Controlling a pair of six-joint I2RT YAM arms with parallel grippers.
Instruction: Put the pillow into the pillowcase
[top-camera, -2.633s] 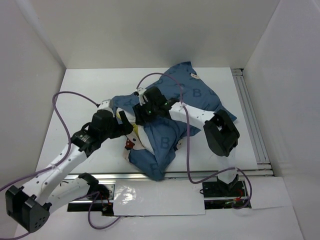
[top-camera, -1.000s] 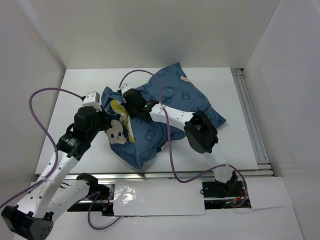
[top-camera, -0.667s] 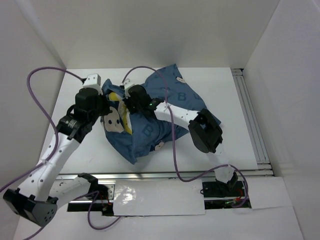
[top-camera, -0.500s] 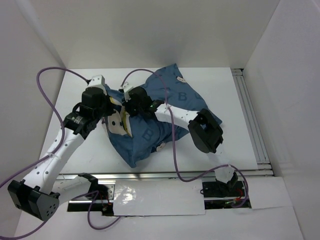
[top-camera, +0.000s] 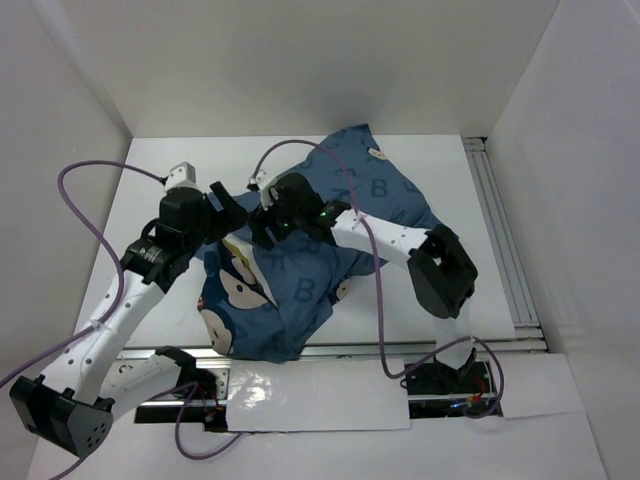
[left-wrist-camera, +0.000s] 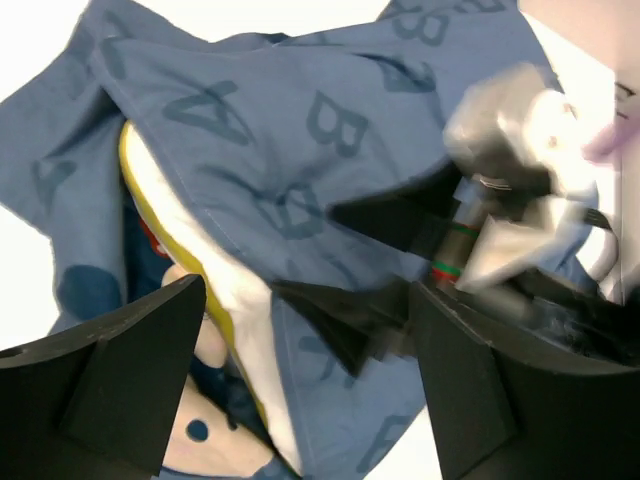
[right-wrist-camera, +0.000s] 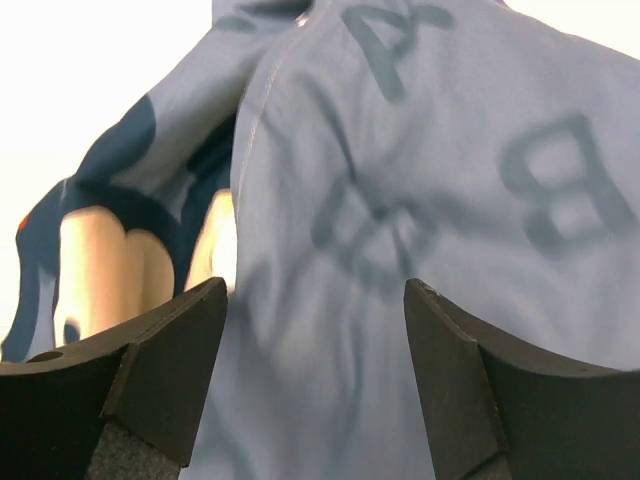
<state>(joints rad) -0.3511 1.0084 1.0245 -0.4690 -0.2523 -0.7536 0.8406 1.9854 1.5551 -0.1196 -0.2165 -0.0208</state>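
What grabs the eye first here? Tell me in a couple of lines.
The crumpled blue pillowcase, printed with letters and cartoon faces, fills the middle of the white table. Both arms reach over its left end, where the left gripper and right gripper are open above the fabric. There a strip of the pillow, white with a yellow edge, peeks out of the case.

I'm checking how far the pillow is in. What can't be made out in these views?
Pillow: only a yellow-edged strip shows in the left wrist view. The pillowcase covers the rest everywhere, so its depth inside is unknown.
Right gripper: in the top view its open fingers show, but contact with the cloth is unclear.
Right arm: motion-blurred in the left wrist view.
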